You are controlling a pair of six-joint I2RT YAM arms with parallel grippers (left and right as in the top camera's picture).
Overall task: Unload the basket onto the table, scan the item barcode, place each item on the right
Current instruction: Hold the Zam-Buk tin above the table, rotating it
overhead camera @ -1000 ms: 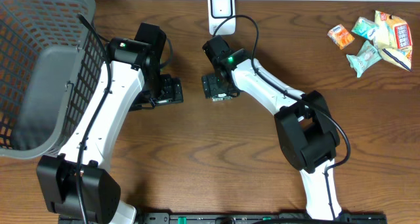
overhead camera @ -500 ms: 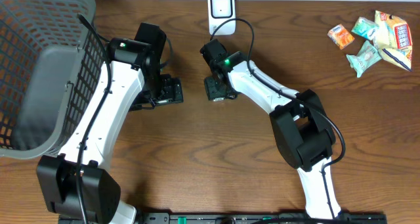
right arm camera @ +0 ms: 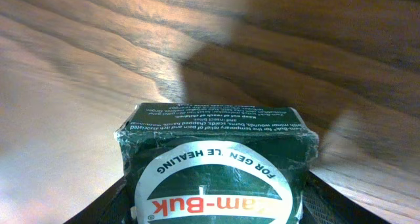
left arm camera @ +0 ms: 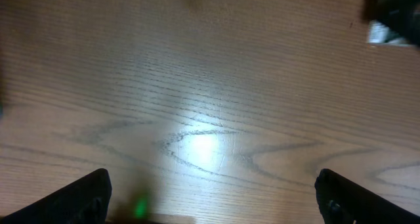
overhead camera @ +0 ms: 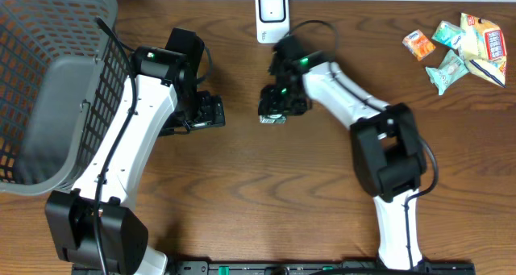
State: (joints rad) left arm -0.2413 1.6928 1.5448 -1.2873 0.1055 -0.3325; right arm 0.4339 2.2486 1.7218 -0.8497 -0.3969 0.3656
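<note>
Right arm's elbow has swung rightward; right gripper (overhead camera: 278, 106) clamps the Zam-Buk box (right arm camera: 216, 165) — barcode scanner (overhead camera: 272, 15) lies near, straight beyond it — left gripper (left arm camera: 213, 194) gapes empty.

The right tool (overhead camera: 274, 110) sits over a small dark box (overhead camera: 271, 120) — close to the white scanner (overhead camera: 272, 15).

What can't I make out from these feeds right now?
- Barcode: the right wrist view shows only the green box's logo face and one text side.
- Overhead, the right gripper hides most of the box.
- Grip: the right wrist view's bottom edge cuts off the fingers, so contact is unclear.
- Snack packets: too small overhead to read.
- Left wrist view: blurred; a dark shape is cut off at its top-right corner.
</note>
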